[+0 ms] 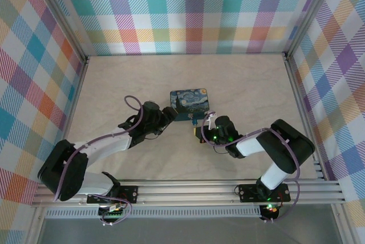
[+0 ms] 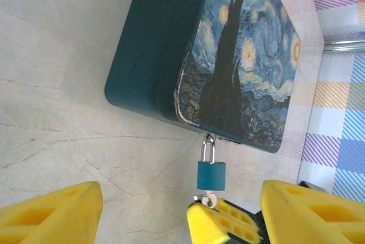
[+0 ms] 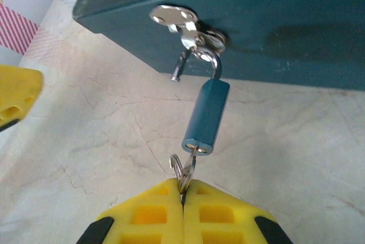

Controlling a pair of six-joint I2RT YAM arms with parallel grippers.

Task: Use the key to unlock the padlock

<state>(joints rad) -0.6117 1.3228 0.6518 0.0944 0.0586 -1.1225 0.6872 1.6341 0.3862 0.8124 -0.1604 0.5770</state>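
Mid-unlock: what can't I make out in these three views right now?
- The small silvery key: blade buried in the tiny blue padlock and pinched by the right gripper, right wrist view.
- Top view: padlock too small, beside the right gripper.
- Left wrist view: open left gripper's fingers cut off by the bottom edge.

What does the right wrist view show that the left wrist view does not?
Right wrist: the padlock shackle's one end sprung free, and the key seated in its keyhole. Left wrist: the starry lid of the tin and the left claw standing open. Both: the blue padlock hanging on the tin, with the right claw at the key below it.
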